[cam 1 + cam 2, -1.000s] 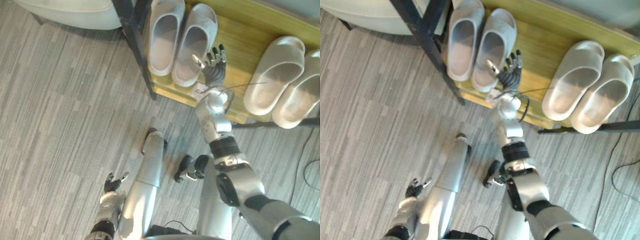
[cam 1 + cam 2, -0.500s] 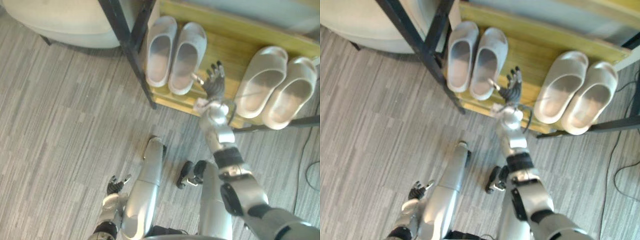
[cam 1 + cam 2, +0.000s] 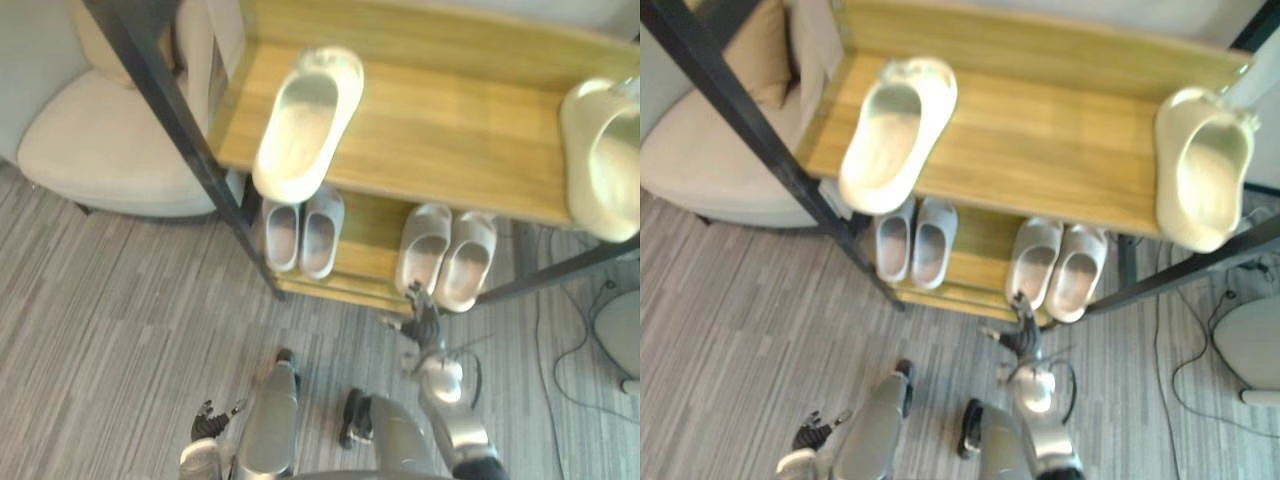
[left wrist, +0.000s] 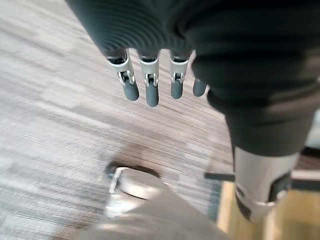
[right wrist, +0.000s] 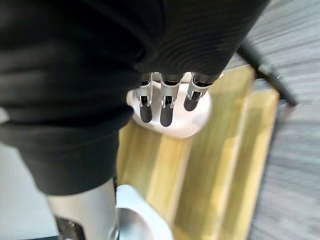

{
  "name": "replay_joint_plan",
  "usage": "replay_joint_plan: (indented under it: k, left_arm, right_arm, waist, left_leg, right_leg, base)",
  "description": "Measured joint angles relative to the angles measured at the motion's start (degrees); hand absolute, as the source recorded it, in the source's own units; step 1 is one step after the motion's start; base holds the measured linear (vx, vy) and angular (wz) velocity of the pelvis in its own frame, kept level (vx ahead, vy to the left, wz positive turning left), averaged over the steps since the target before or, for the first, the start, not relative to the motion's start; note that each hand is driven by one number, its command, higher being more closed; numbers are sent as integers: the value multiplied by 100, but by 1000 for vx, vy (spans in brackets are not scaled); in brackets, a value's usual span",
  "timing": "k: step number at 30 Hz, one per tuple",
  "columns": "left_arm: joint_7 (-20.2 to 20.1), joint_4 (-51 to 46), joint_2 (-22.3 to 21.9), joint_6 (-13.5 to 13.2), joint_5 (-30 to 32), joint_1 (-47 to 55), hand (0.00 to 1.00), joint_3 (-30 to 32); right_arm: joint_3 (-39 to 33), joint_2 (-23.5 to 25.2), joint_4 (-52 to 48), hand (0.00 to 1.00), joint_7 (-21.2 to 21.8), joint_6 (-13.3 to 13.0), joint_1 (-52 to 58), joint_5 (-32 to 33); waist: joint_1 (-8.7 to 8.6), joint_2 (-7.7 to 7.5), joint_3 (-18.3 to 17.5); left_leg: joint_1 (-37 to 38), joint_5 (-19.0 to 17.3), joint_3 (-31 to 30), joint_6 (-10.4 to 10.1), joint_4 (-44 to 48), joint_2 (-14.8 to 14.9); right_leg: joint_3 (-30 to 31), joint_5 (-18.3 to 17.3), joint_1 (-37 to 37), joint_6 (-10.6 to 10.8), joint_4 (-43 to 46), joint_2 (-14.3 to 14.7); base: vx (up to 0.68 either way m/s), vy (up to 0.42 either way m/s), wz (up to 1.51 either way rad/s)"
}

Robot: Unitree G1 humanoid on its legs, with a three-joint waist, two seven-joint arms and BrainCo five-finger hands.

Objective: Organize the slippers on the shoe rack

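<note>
Lower shelf: left pair, right pair tidy | top shelf: left-edge slipper, right-edge slipper apart, pending | right hand, left hand: fingers straight, empty

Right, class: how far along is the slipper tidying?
Done: the grey pair and the beige pair sit side by side on the lower shelf. In hand: nothing; the right hand is open before that shelf, the left hand low, open. Probably left: pairing the left-end slipper with the right-end slipper, far apart on the top shelf.
</note>
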Motion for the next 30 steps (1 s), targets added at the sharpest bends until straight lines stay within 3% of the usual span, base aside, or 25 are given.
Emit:
replay_joint_plan:
  k: [3, 6, 9, 13, 15, 20, 24, 27, 30]
  left_arm:
    - [-96, 2, 54, 3, 110, 30, 0, -185]
    - [-174, -1, 54, -8, 222, -55, 0, -426]
    - [-176, -4, 30, -25, 281, -217, 0, -782]
    - [-189, -32, -149, -27, 499, -519, 0, -1567]
    - [-211, -303, -176, -31, 503, -613, 0, -2039]
    - [-354, -1500, -105, -87, 639, -781, 0, -3309]
    - [-586, -2707, -21, -298, 578, -853, 0, -4319]
    - [-715, -3363, -46, -486, 393, -1042, 0, -4820]
    - [-707, -3676, -87, -504, 169, -1321, 0, -4894]
  right_arm:
    - [-84, 61, 662, 0, 97, 15, 59, -241]
    - [-314, 139, 1664, 0, 163, 59, 18, -456]
    - [-502, 115, 2531, 0, 158, 133, -116, -529]
    - [-696, 25, 3361, 0, 147, 196, -362, -665]
    - [-737, -39, 3560, 0, 133, 201, -447, -663]
    - [-913, -91, 3899, 0, 116, 195, -606, -651]
    - [-913, -99, 3913, 0, 116, 177, -588, -649]
    - [-908, -104, 3917, 0, 113, 172, -585, -650]
    - [-893, -97, 3917, 0, 113, 166, -589, -650]
  waist:
    - [-140, 83, -261]
    - [-160, 199, -466]
    - [-203, 293, -559]
    - [-358, 298, -561]
    - [-477, 312, -563]
    - [-508, 396, -607]
    - [-558, 507, -678]
    - [-610, 560, -768]
    - [-689, 565, -786]
  left_leg:
    - [384, 164, 69, 23, -522, -33]
    - [850, 384, 164, 67, -1148, -71]
    - [1108, 579, 172, 107, -1592, -119]
    - [1382, 785, 115, 185, -1953, -213]
    - [1495, 880, 31, 224, -2107, -272]
    - [1707, 1109, -8, 274, -2524, -300]
    - [1925, 1144, -27, 287, -2657, -351]
    - [1962, 1171, -30, 325, -2708, -376]
    - [2069, 1172, -45, 328, -2708, -405]
  right_leg:
    - [25, 221, 377, 48, -577, -2]
    - [86, 487, 778, 96, -1202, 8]
    - [129, 710, 1024, 144, -1648, 14]
    - [123, 876, 1284, 194, -1971, -20]
    - [70, 882, 1354, 207, -1997, -58]
    - [80, 944, 1385, 267, -2060, -71]
    - [75, 958, 1581, 294, -2140, -109]
    - [89, 958, 1598, 303, -2153, -127]
    - [74, 962, 1740, 305, -2220, -126]
  base:
    - [166, 52, -8]
    - [106, 43, -12]
    - [66, 48, -4]
    - [-7, 37, 5]
    - [-51, 35, 13]
    - [-59, 29, 2]
    - [0, 0, 0]
    - [0, 0, 0]
    - [32, -1, 2]
